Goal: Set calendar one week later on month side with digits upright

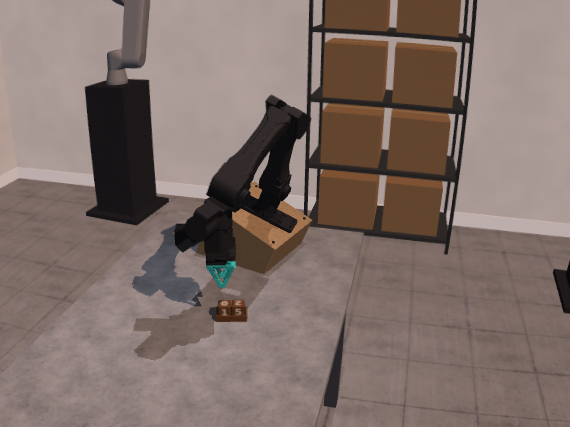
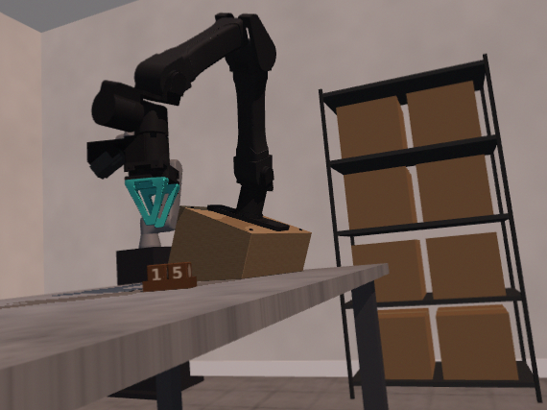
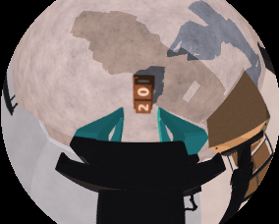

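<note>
The teal fingers point(image 2: 144, 202) are standing partly open, gripping nothing, the gripper point(image 2: 154, 223) hanging above the cubes point(image 2: 169, 274). The cubes are sitting side by side in the tray point(image 2: 169, 284) on the table point(image 2: 269, 289), showing 1 and 5 in front, 0 and 2 on top.

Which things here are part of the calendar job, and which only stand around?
Part of the job: the two digit cubes, their tray, the gripper, open above them.
Standing around: shelf rack with boxes, grey arm on black pedestal.
</note>
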Available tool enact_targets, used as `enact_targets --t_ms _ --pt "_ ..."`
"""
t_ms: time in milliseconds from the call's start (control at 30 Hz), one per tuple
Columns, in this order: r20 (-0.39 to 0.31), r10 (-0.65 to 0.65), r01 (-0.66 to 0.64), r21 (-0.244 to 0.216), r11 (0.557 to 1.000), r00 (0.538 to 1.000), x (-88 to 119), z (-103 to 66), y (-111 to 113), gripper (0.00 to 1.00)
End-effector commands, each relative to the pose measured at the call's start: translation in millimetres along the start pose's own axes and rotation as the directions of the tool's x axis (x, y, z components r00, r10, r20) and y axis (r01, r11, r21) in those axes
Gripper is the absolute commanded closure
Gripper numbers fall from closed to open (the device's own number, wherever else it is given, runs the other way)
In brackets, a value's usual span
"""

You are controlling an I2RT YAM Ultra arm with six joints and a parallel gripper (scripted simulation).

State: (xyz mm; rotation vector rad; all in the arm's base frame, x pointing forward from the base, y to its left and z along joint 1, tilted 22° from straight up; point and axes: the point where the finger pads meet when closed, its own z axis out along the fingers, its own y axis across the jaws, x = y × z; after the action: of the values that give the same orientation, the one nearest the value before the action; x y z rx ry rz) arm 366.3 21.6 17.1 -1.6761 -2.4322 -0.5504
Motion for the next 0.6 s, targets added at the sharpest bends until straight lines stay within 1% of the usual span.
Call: enact_targets --t_ms 0,33,567 --pt "0.002 0.007 -0.007 0.003 1.000 1.000 -0.9 -8.1 -2.0 0.53" --pt "0.002 0.007 -0.007 0.003 1.000 1.000 -0.9 -8.1 -2.0 0.00" --pt "0.002 0.007 -0.007 0.003 1.000 1.000 -0.9 -8.1 -2.0 0.00"
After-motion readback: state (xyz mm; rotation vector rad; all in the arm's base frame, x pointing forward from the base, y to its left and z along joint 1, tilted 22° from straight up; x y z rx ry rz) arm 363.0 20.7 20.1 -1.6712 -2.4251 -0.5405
